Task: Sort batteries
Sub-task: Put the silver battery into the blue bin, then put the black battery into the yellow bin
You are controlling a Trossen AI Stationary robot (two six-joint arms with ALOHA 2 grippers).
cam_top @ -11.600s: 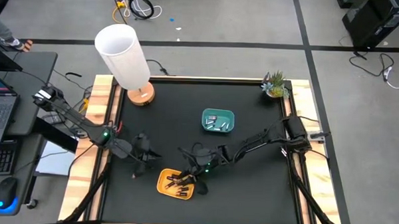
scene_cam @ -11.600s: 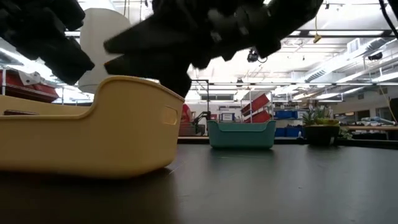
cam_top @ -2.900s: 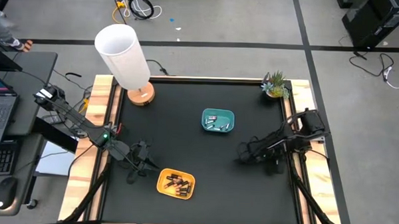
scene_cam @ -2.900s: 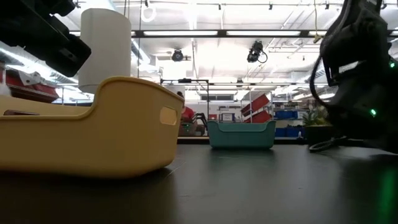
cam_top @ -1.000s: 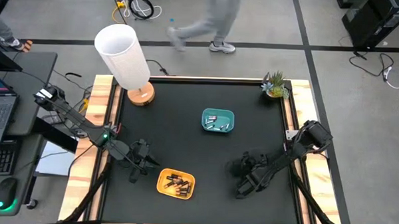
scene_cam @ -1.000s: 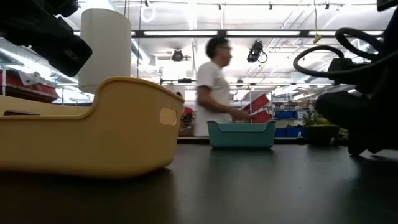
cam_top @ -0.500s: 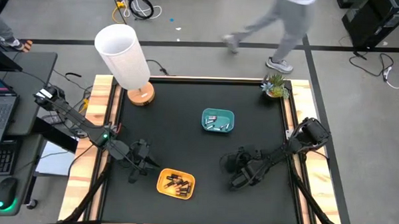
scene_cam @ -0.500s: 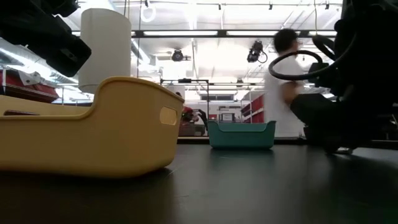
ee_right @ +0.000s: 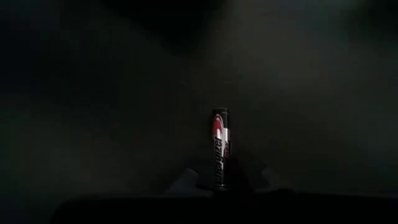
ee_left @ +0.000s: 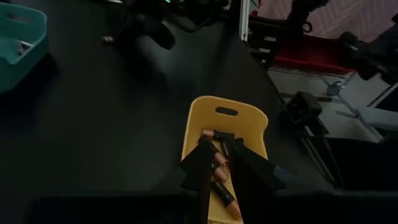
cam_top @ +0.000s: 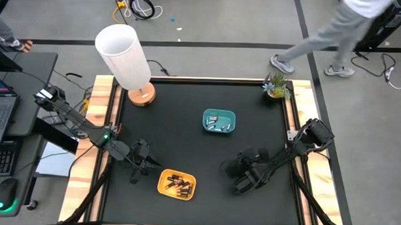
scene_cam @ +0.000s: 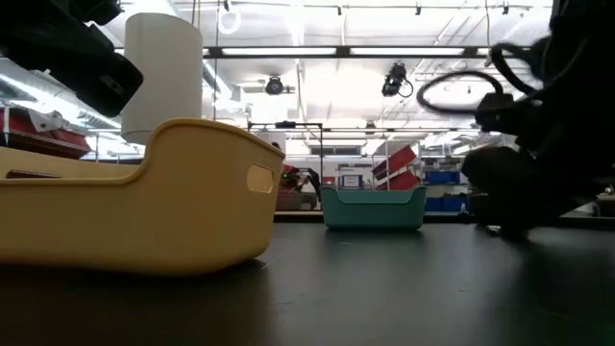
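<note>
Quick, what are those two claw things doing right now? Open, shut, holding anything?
Left tool: looks nearly closed, nothing seen in it, poised above the yellow plastic tray.
Right tool: shut on a slim black-and-red cylindrical battery.

lamp [cam_top: 124,56] far-left corner | plant [cam_top: 277,84] far-right corner | person [cam_top: 337,34] passing beyond table [cam_top: 186,139]
</note>
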